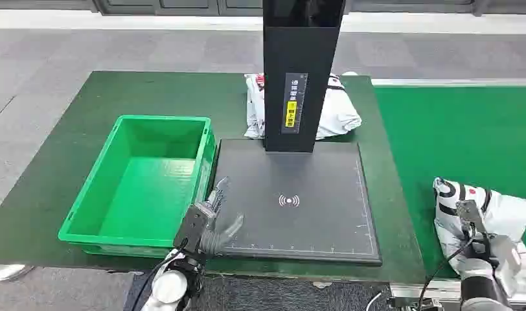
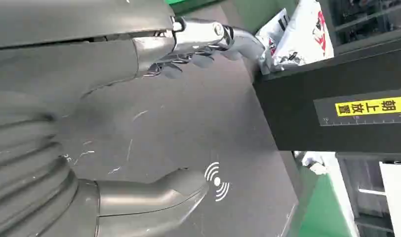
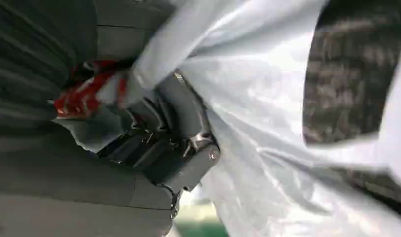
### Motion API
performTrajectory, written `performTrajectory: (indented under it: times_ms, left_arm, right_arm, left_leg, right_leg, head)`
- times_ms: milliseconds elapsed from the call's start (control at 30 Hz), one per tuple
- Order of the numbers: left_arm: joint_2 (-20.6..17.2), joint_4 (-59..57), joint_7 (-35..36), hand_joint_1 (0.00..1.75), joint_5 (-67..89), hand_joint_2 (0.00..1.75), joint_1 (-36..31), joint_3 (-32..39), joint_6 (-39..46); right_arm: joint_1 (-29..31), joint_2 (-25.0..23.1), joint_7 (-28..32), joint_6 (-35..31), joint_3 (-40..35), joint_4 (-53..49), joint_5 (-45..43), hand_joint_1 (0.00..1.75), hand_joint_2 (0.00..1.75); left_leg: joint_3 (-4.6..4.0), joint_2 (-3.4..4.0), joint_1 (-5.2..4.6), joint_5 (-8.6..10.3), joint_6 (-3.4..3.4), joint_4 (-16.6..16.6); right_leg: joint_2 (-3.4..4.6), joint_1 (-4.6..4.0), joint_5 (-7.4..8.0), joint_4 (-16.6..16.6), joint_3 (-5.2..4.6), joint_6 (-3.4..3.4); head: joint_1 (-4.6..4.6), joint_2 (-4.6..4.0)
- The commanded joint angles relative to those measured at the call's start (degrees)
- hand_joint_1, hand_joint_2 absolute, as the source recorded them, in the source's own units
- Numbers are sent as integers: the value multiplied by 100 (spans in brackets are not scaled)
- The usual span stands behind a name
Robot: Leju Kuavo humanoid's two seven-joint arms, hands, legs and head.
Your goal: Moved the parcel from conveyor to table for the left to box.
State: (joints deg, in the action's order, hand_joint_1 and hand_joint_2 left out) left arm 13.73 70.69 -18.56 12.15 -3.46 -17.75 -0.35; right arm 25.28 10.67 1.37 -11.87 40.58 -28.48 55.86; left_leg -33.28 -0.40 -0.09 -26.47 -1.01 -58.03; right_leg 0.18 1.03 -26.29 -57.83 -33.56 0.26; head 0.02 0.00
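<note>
A white plastic parcel (image 1: 506, 214) with black and red print lies on the green conveyor (image 1: 455, 136) at the right. My right hand (image 1: 473, 220) lies on its near left side. In the right wrist view my right hand (image 3: 174, 143) has its fingers curled into the parcel's (image 3: 267, 108) crumpled film and grips it. My left hand (image 1: 208, 223) hovers open at the near left corner of the black scanner pad (image 1: 299, 207), beside the empty green box (image 1: 127, 236). In the left wrist view its fingers (image 2: 203, 44) and thumb (image 2: 154, 195) are spread apart over the pad.
A black column (image 1: 302, 71) with a yellow label rises from the back of the pad. Another white parcel (image 1: 338, 113) lies behind it on the dark green table (image 1: 72, 129). Grey floor surrounds the table.
</note>
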Motion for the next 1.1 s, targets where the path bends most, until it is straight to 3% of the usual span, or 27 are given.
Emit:
performTrajectory:
  times_ms: [33, 233, 300, 467, 700, 900, 967, 1100]
  left_arm:
    - [-126, -433, -152, 0, 24, 175, -255, 102, -63]
    - [-121, -445, -163, 0, 26, 175, -254, 99, -58]
    - [-116, -482, -207, 0, 28, 175, -271, 103, -44]
    - [-92, -596, -320, 0, 29, 175, -275, 103, 59]
    - [-35, -782, -422, 0, 8, 175, -326, 39, 152]
    - [37, -1114, -467, 0, 16, 175, -524, -53, 110]
    - [32, -1238, -531, 0, -1, 175, -555, -133, 113]
    - [30, -1287, -573, 0, -16, 175, -569, -165, 135]
  right_arm:
    - [-44, -605, 1531, 2424, 1792, -477, -3253, 175, 175]
    - [-50, -607, 1507, 2414, 1749, -493, -3294, 175, 175]
    - [-9, -713, 1526, 3049, 1788, -644, -4456, 175, 175]
    - [-87, -1043, 1249, 2940, 557, -1729, -6240, 175, 175]
    - [-338, -1239, 1155, 2778, -741, -2990, -7293, 175, 175]
    - [-341, -1320, 1109, 2558, -1576, -3828, -7465, 175, 175]
    - [-194, -1289, 1074, 2478, -1990, -3836, -7393, 175, 175]
    - [-141, -1258, 1088, 2345, -2114, -3749, -7394, 175, 175]
  left_leg:
    - [15, 8, 9, 5, -4, 17]
    - [9, 5, 7, 5, -3, 14]
    - [10, 6, 7, 4, 1, 12]
    - [4, 29, 3, 2, 0, 9]
    - [-1, 38, 4, 2, -1, 8]
    - [-9, 28, -3, 3, 2, 3]
    - [-6, 36, 0, 3, 2, 5]
    - [-7, 36, -1, 2, 2, 4]
  right_leg:
    - [3, -10, 9, 22, 15, -9]
    - [0, -7, 8, 17, 7, -6]
    - [-1, -7, 8, 18, 10, -3]
    - [22, -2, 11, 10, -3, -5]
    - [30, -3, 14, 10, -10, -6]
    - [23, 5, 9, 0, -22, -1]
    - [30, 1, 12, 4, -18, -2]
    - [32, 3, 11, 3, -17, -1]
  head:
    - [0, 0]
    - [0, 0]
    - [0, -2]
    - [0, 0]
    - [0, -2]
    - [0, -2]
    - [0, 0]
    - [0, -2]
